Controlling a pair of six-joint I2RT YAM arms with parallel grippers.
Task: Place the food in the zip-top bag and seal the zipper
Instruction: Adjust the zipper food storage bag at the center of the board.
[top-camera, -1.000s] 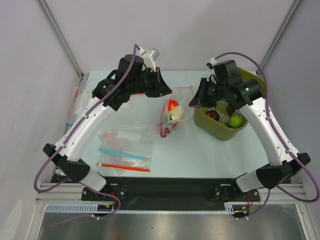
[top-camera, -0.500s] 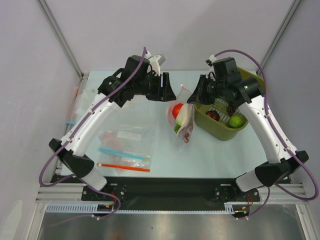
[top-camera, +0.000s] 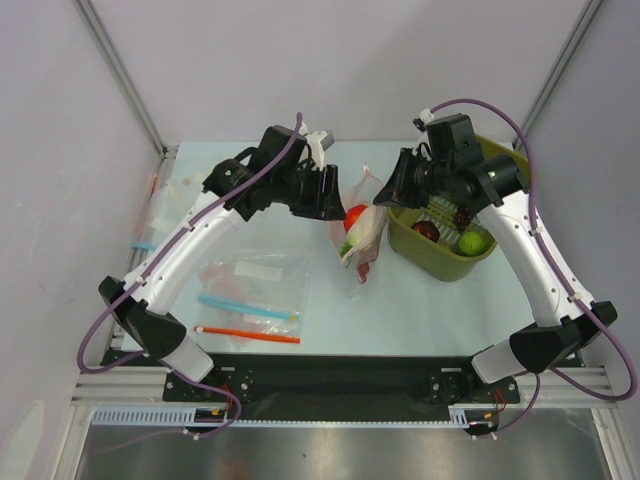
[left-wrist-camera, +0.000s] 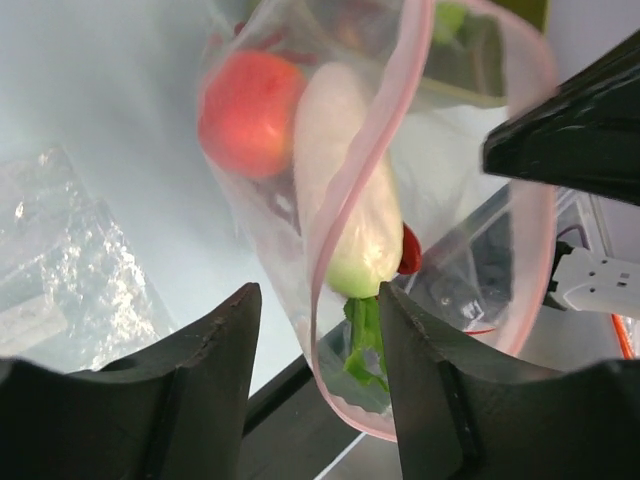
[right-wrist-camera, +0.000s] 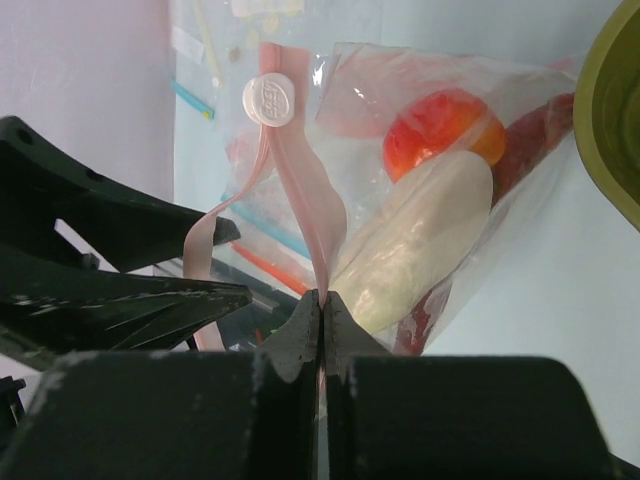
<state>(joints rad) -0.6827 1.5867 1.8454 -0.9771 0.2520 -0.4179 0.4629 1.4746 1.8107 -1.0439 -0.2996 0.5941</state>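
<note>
The zip-top bag (top-camera: 362, 242) hangs off the table between the two arms. Its pale pink zipper (right-wrist-camera: 300, 190) is pinched in my right gripper (right-wrist-camera: 322, 300), which is shut on it (top-camera: 385, 197). Inside the bag are the red tomato (right-wrist-camera: 440, 125), the white radish (right-wrist-camera: 420, 240) and the red lobster (right-wrist-camera: 545, 125). My left gripper (left-wrist-camera: 318, 335) is open, and the pink zipper edge (left-wrist-camera: 365, 170) with the radish's green top (left-wrist-camera: 365, 340) lies loose between its fingers (left-wrist-camera: 215, 350). From above, the left gripper (top-camera: 330, 198) sits right against the bag's left side.
A green bin (top-camera: 437, 255) holding other toy fruit stands just right of the bag, under the right arm. Flat clear bags (top-camera: 250, 290) with orange-red and blue strips lie on the table at the left. A crinkly clear bag (left-wrist-camera: 60, 270) lies below the left wrist.
The left gripper, shut on the bag a second ago, has opened and let go. The bag swung right and hangs from the right gripper. The left arm moved down, beside the bag.
</note>
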